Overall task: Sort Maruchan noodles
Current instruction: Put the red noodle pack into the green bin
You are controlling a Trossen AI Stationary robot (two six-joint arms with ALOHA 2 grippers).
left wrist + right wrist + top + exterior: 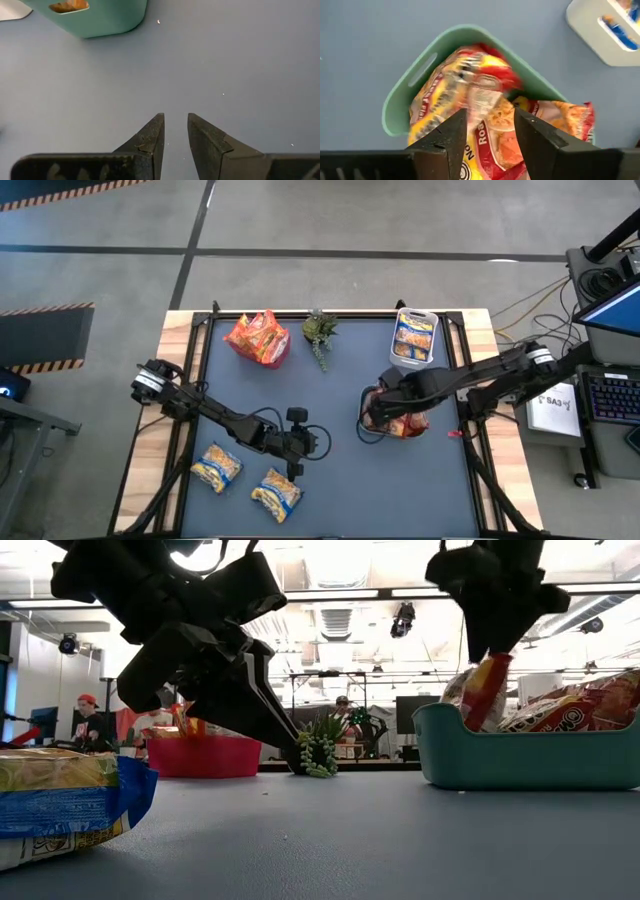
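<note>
My right gripper [490, 125] is open above the teal basket [372, 420], which holds several red noodle packets [560, 117]. One red packet [485, 690] stands on end just below its fingers, lower end in the basket; it looks blurred in the right wrist view [480, 95]. My left gripper [175, 125] is open and empty, low over the bare table middle [300, 445]. Two yellow-and-blue packets [216, 467] [277, 493] lie flat on the table near the front left. One of them also shows in the low view [60, 802]. My right gripper's open fingers [450, 132] point down on either side of the red packet's upper end [482, 97]. Whether they touch it I cannot tell. The packet stands upright with its lower end among the packets in the teal basket.
A red basket [258, 337] with orange packets stands at the far left, and a white basket [415, 337] with yellow-and-blue packets at the far right. A small green plant [319, 332] stands between them. People show in the room behind [88, 720].
</note>
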